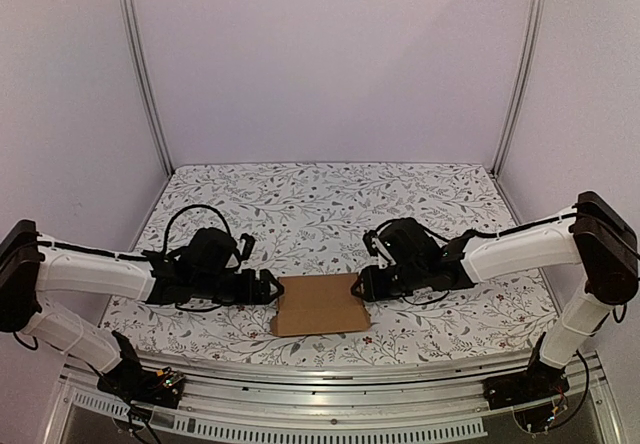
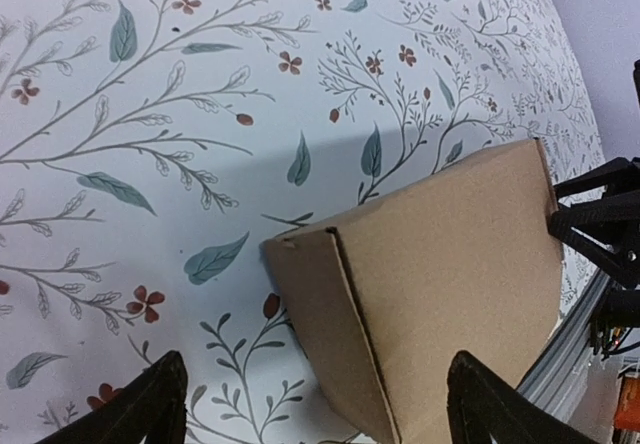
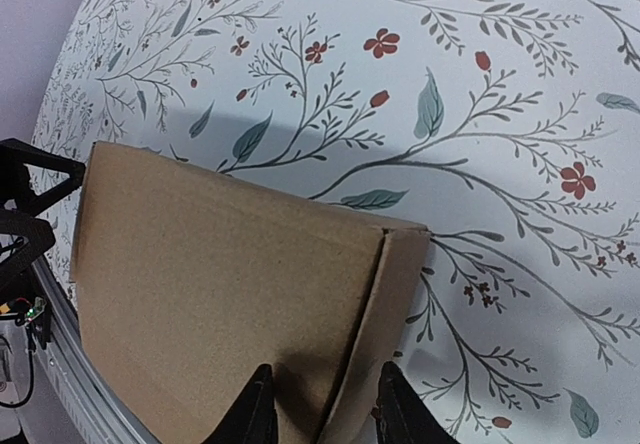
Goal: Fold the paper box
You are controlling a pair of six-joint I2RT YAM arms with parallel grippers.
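Top external: floral table (image 1: 320, 194), both arms reaching in low from the sides. Between them, paper box (image 1: 318, 304), brown, partly folded, lying near the front edge of the table, roughly centred. Left gripper (image 1: 268, 286) at the box's left end, right gripper (image 1: 362, 284) at its right end.

Left wrist: jaws spread wide, fingers (image 2: 160, 404) either side of the folded-up end wall, nothing held. Right wrist: fingers (image 3: 255, 409) drawn close around the creased end flap (image 3: 385, 314); can't tell if actually pinching or just straddling.

Handling, judged: light, thin card, stiff along panels, bends readily at creases, dents if squeezed hard, likely slides on the cloth when pushed from one side only. Best taken by the end flaps near the crease, one end pinned while the other gets folded.
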